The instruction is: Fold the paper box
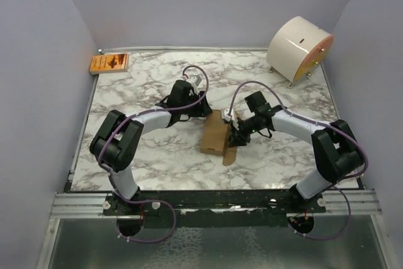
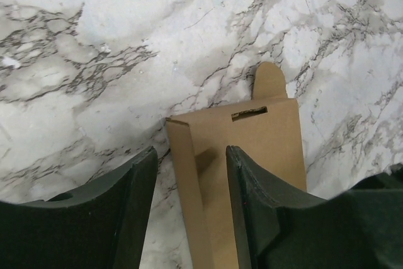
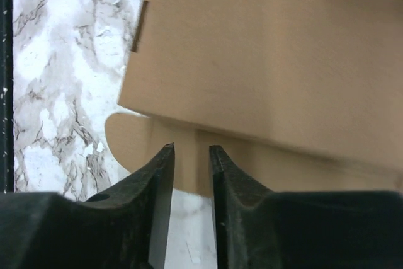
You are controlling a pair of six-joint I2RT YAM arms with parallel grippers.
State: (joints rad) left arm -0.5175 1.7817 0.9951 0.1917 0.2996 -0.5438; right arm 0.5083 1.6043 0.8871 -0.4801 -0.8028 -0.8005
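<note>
Now the paper box (image 1: 215,133) lies partly folded.

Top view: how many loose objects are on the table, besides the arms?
3. The paper box lies at the centre; an orange packet in the far left corner; a white cylinder in the far right corner. Something small may be hidden.

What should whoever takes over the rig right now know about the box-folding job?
Left gripper: open, jaws either side of one long edge of the paper box, not clamped.
Right gripper: slightly open, nothing held, poised at the rounded tab flap.
Box: mid-table, between the two arms.
Done: panels folded into an oblong carton.
Left: the tab flap lies loose on the table; it probably needs tucking in to close that end.
</note>
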